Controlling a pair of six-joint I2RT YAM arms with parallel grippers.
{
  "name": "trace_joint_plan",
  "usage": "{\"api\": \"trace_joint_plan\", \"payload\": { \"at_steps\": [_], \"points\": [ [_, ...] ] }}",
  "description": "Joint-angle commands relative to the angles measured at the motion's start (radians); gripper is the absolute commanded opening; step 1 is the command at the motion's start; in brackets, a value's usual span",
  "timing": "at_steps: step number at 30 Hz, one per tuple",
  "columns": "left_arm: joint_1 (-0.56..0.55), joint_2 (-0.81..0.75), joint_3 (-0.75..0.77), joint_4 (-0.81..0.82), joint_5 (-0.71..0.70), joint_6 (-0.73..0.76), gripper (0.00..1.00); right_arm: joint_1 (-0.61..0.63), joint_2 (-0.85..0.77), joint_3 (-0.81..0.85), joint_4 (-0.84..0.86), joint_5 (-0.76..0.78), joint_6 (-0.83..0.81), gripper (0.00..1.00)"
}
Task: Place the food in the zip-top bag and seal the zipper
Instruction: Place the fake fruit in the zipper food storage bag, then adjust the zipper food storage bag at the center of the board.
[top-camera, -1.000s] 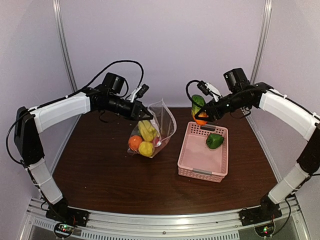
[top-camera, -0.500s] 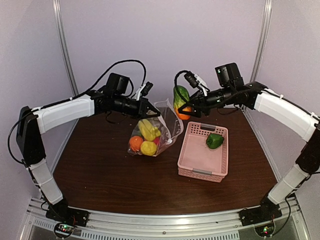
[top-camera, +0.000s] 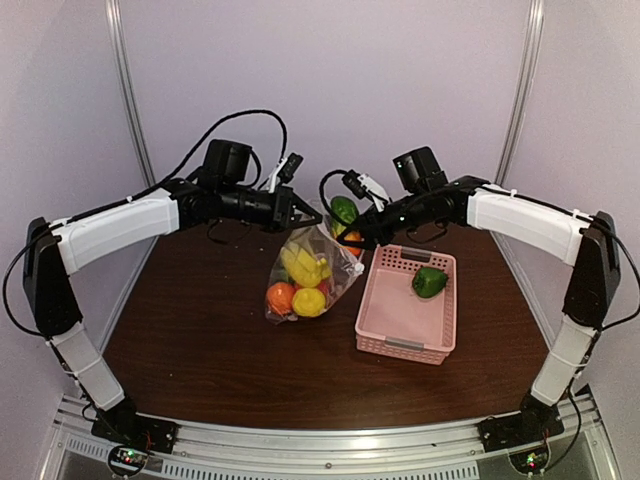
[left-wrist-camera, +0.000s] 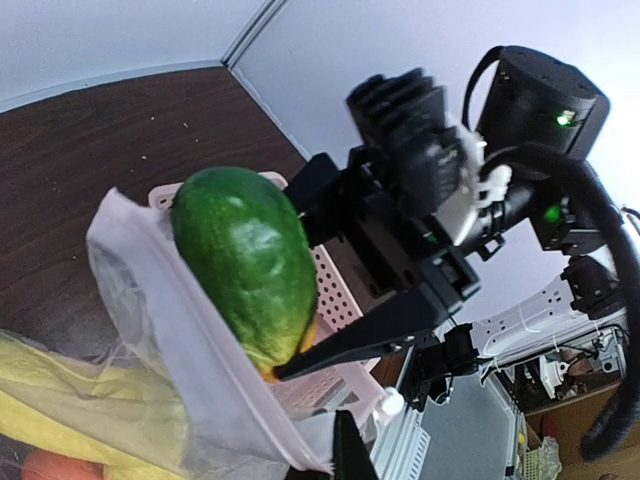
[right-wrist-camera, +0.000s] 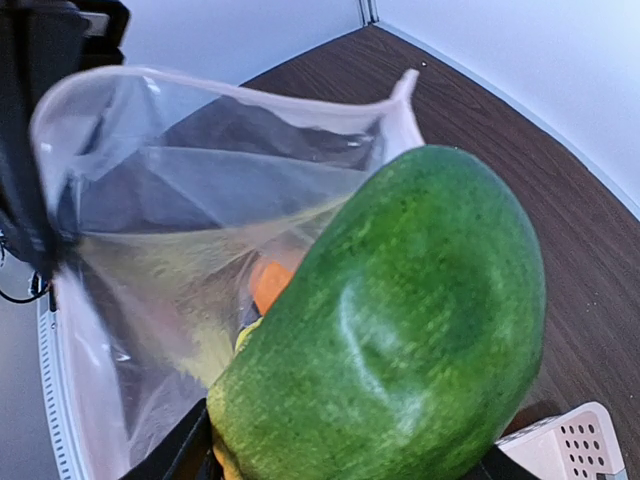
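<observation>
The right pincer (top-camera: 358, 222) is clamped on a green oval toy fruit with an orange underside (right-wrist-camera: 400, 330), holding it at the open mouth of the clear crinkly zip-top bag (top-camera: 330, 262). The left pincer (top-camera: 303, 217), just opposite, pinches the bag's rim and holds it up. Below them a yellow banana (top-camera: 301, 265), round orange (top-camera: 281, 296) and yellow lemon (top-camera: 309, 301) lie inside the bag. Beside it, a green pepper (top-camera: 429, 281) sits in the pink slatted plastic basket (top-camera: 400, 345) on the dark tabletop (top-camera: 200, 330).

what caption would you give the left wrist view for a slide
Right gripper holds a green fruit at the open mouth of the clear bag
</observation>
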Motion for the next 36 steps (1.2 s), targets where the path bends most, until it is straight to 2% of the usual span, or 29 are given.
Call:
{"api": "trace_joint_plan", "payload": {
  "at_steps": [1,4,10,14,16,18,20,24,28,30,32,36],
  "points": [
    [-0.004,-0.072,-0.05,0.18,0.001,-0.081,0.0,0.018,0.015,0.097,-0.098,0.052,-0.057,0.68],
    [-0.004,-0.071,-0.073,0.238,-0.006,-0.128,0.0,0.024,0.015,0.137,-0.193,0.035,-0.127,0.84],
    [-0.004,-0.054,-0.127,0.349,-0.022,-0.167,0.0,0.023,-0.02,0.254,-0.339,-0.041,-0.173,0.98],
    [-0.01,-0.06,-0.108,0.346,-0.003,-0.173,0.0,0.003,-0.058,0.269,-0.375,0.076,-0.131,0.97],
    [-0.02,-0.075,-0.098,0.324,-0.007,-0.121,0.0,-0.017,-0.071,0.25,-0.373,0.136,-0.098,0.96],
    [-0.02,-0.072,-0.078,0.224,-0.053,-0.064,0.0,-0.026,-0.064,0.241,-0.388,0.153,-0.091,0.95],
    [-0.021,-0.053,-0.057,0.163,-0.039,-0.032,0.0,-0.026,-0.033,0.255,-0.425,0.155,-0.089,0.92],
    [-0.025,-0.035,-0.066,0.179,-0.001,-0.049,0.0,-0.033,0.024,0.263,-0.422,0.159,-0.043,0.86],
    [-0.026,-0.042,-0.078,0.174,-0.026,-0.05,0.0,-0.04,0.061,0.277,-0.412,0.228,-0.016,0.75],
    [-0.026,-0.041,-0.079,0.168,-0.024,-0.046,0.0,-0.049,0.074,0.283,-0.411,0.22,-0.01,0.64],
    [-0.026,-0.039,-0.069,0.133,-0.031,-0.024,0.0,-0.053,0.086,0.311,-0.424,0.201,-0.007,0.48],
    [-0.026,-0.031,-0.007,-0.012,-0.106,0.035,0.0,-0.055,0.097,0.369,-0.426,0.115,0.017,0.05]
  ]
}}
